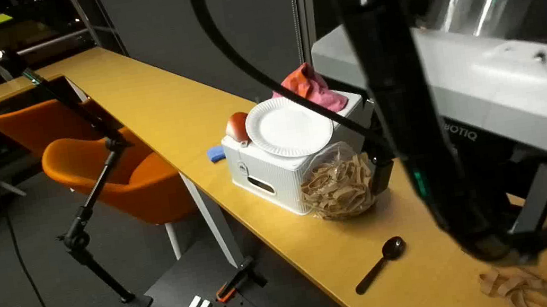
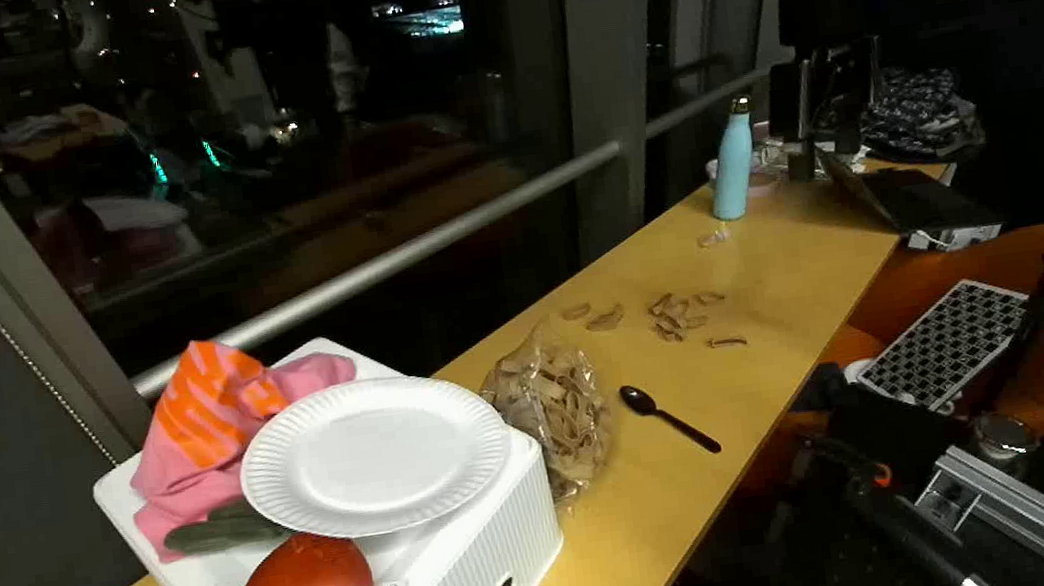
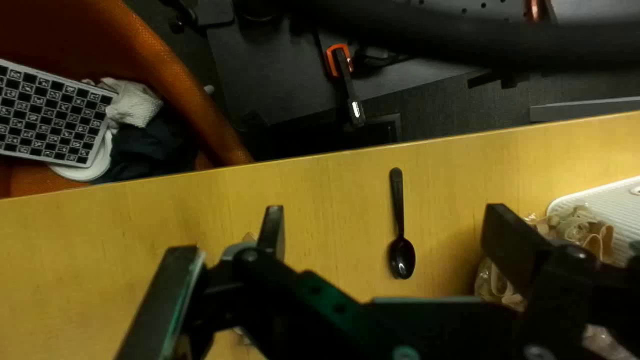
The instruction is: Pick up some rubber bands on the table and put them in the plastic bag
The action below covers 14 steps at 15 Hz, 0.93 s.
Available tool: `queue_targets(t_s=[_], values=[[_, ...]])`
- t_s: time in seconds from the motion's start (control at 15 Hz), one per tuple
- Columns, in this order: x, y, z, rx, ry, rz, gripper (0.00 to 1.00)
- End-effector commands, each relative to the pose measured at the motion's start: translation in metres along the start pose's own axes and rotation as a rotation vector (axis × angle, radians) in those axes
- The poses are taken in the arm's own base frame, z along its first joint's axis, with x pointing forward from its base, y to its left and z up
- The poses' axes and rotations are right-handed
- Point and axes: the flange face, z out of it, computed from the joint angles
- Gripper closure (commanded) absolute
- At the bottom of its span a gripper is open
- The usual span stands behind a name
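1. The fingers (image 3: 515, 245) stand wide apart above the counter (image 3: 325, 200), holding nothing that shows, their gap running along its length.
2. In an exterior view the loose rubber bands (image 2: 675, 317) lie on the counter, left of and below the fingers, seemingly nearer; the next move likely goes down that way.
3. They are scattered with no shared long axis; a lone band (image 2: 726, 342) at near right runs roughly left to right.
4. The plastic bag (image 2: 548, 398), full of packed bands (image 2: 576, 417), sits farther left and nearer, beside the white box (image 2: 514, 536); whether they touch, and where its mouth opens, I cannot tell.
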Motion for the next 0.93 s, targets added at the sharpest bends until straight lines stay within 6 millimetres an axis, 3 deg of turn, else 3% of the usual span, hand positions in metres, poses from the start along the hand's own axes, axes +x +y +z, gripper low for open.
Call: queue_targets(t_s=[0.0, 0.27, 0.6, 0.87], values=[[0.000, 0.000, -0.001, 0.000, 0.001, 0.000, 0.00], [0.000, 0.000, -0.001, 0.000, 0.002, 0.000, 0.00], [0.072, -0.068, -0.013, 0.004, 0.085, -0.066, 0.00], [0.133, -0.096, -0.006, -0.043, 0.200, -0.026, 0.00]])
